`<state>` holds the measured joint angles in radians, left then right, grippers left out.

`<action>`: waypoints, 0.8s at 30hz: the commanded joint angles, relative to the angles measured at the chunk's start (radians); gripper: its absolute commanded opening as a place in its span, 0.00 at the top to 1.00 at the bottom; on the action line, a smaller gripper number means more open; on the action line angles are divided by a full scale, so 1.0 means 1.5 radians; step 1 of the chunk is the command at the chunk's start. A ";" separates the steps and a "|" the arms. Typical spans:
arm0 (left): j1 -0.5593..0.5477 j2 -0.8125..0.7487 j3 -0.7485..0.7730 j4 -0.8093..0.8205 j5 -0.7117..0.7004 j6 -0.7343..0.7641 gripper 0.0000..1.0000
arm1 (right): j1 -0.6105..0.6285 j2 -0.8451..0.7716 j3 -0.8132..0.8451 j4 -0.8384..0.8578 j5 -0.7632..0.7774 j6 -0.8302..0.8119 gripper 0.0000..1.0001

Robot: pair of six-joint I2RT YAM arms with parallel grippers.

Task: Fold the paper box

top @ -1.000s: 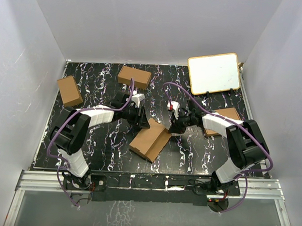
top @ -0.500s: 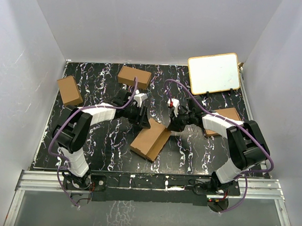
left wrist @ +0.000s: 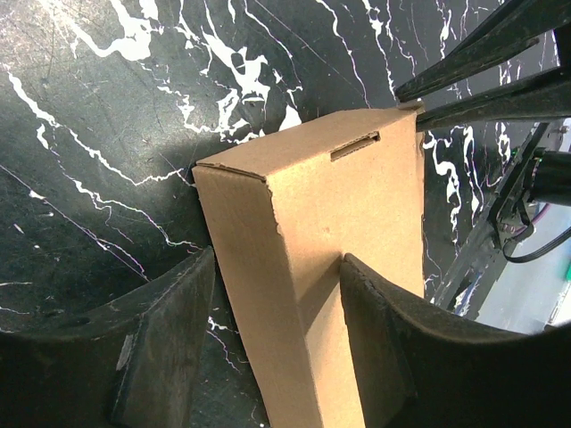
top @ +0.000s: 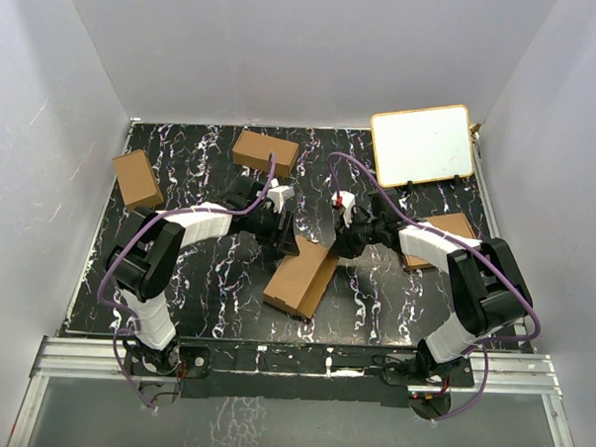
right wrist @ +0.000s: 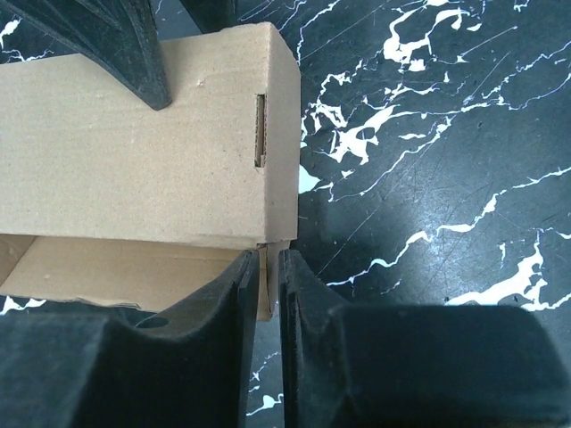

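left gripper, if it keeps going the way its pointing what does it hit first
Probably the paper box: the left gripper already straddles it, with one finger lying over its top face. Beyond the box's end lies the black marbled table.
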<state>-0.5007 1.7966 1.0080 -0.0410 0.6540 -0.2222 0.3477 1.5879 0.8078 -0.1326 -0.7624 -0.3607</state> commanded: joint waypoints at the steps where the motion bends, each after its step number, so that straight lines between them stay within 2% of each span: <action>1: -0.010 0.017 0.004 -0.044 -0.055 0.000 0.44 | -0.021 -0.025 0.044 -0.019 -0.030 -0.050 0.76; 6: 0.003 0.006 0.005 -0.042 -0.064 -0.023 0.41 | -0.064 -0.058 0.039 -0.048 -0.067 -0.089 0.66; 11: 0.007 -0.009 0.019 -0.045 -0.061 -0.038 0.37 | -0.085 -0.097 0.025 -0.098 -0.136 -0.206 0.66; 16: 0.009 -0.047 0.028 -0.028 -0.057 -0.067 0.33 | -0.086 -0.150 -0.040 -0.191 -0.250 -0.515 0.71; 18: 0.010 -0.069 0.027 -0.021 -0.064 -0.079 0.31 | -0.086 -0.158 -0.061 -0.236 -0.269 -0.638 0.74; 22: 0.010 -0.117 0.006 -0.017 -0.085 -0.087 0.30 | -0.085 -0.125 -0.062 -0.404 -0.275 -0.948 0.78; 24: 0.011 -0.139 -0.012 -0.019 -0.095 -0.089 0.30 | -0.084 -0.110 -0.062 -0.453 -0.271 -1.045 0.79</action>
<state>-0.4919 1.7184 1.0149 -0.0742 0.5480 -0.3359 0.2214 1.3941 0.7162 -0.6014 -1.0706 -1.4040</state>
